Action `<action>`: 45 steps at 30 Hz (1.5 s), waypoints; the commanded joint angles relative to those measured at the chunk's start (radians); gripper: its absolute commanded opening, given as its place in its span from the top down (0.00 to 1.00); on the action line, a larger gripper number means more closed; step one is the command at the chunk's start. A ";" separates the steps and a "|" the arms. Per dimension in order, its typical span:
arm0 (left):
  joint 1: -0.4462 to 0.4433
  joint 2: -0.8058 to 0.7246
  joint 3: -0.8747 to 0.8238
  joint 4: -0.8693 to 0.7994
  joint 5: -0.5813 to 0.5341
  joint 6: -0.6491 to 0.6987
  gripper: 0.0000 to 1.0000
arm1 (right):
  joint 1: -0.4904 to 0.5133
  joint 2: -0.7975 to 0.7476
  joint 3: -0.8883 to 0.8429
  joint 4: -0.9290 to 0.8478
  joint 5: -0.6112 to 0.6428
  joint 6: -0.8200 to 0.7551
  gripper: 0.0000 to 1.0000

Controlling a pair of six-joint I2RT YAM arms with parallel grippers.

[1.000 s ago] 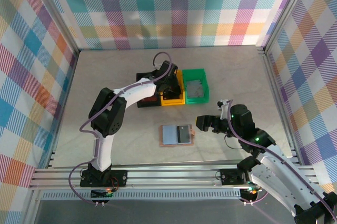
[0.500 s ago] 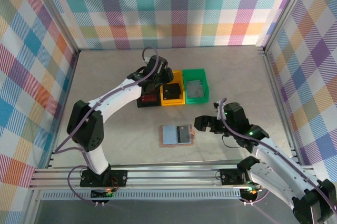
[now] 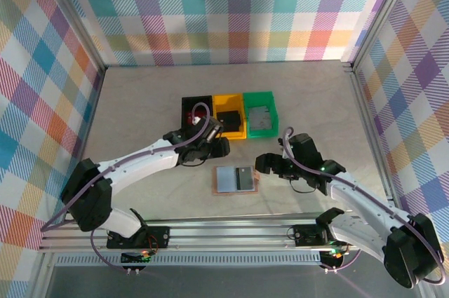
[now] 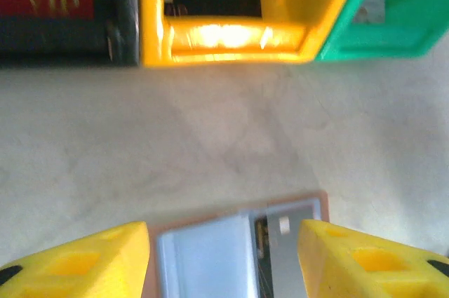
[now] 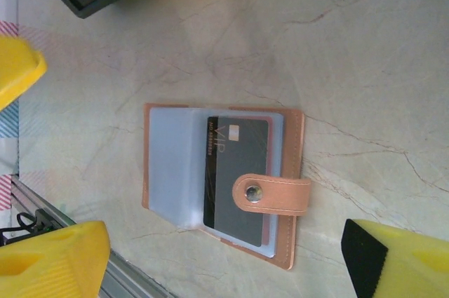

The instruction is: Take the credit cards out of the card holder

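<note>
1. Card holder (image 3: 236, 179) lies open flat on the table (image 3: 140, 116), near its front edge
2. Grey card (image 5: 235, 175) sits in its pocket under the snap tab (image 5: 272, 195)
3. Left gripper (image 4: 224, 256) behind holder, over bare table, jaws apart, empty
4. Right gripper (image 3: 265, 165) just right of holder, jaws apart, empty

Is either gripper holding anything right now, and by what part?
Nothing is held. The left gripper and right gripper are both open and empty; the card holder lies untouched, a dark card in its pocket.
</note>
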 commanded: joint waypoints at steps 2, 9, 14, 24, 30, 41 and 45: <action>-0.055 -0.075 -0.065 0.075 0.072 -0.079 0.42 | 0.003 0.032 -0.029 0.028 0.005 0.049 0.17; -0.142 -0.057 -0.091 0.194 0.086 -0.159 0.42 | 0.003 0.103 -0.033 0.036 0.034 0.091 0.17; -0.178 -0.008 -0.134 0.295 0.112 -0.223 0.43 | 0.004 0.136 -0.041 0.069 0.018 0.117 0.17; -0.225 0.050 -0.126 0.304 0.102 -0.274 0.44 | 0.005 0.202 -0.039 0.113 -0.003 0.151 0.20; -0.225 0.073 -0.157 0.310 0.105 -0.292 0.44 | 0.005 0.223 -0.036 0.121 -0.002 0.160 0.22; -0.225 0.122 -0.158 0.285 0.077 -0.296 0.48 | 0.004 0.269 -0.035 0.164 -0.029 0.166 0.29; -0.225 0.135 -0.157 0.284 0.078 -0.296 0.49 | 0.005 0.271 -0.037 0.173 -0.029 0.163 0.33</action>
